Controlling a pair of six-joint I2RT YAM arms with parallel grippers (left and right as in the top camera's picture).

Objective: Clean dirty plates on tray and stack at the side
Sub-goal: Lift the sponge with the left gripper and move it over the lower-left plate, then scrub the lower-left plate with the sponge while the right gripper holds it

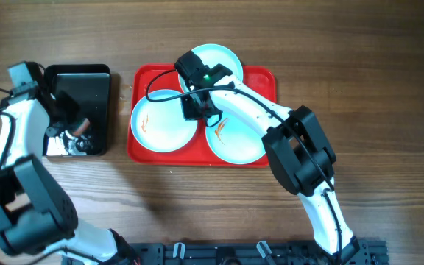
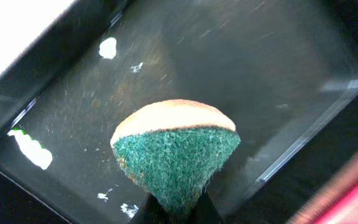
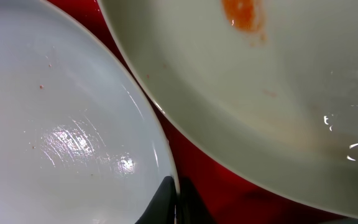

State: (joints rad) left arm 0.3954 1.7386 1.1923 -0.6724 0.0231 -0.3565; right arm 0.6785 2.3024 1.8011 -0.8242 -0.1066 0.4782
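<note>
Three white, turquoise-rimmed plates lie on the red tray: a back plate, a left plate and a right plate, all with orange smears. My right gripper is shut on the left plate's right rim. In the right wrist view its fingers pinch that rim; the smeared back plate lies beside it on the red tray. My left gripper is shut on a green-and-orange sponge, its fingers low over the black tray.
The black glossy tray stands left of the red tray and shows wet patches in the left wrist view. Bare wooden table surrounds both trays. The right arm reaches over the right plate.
</note>
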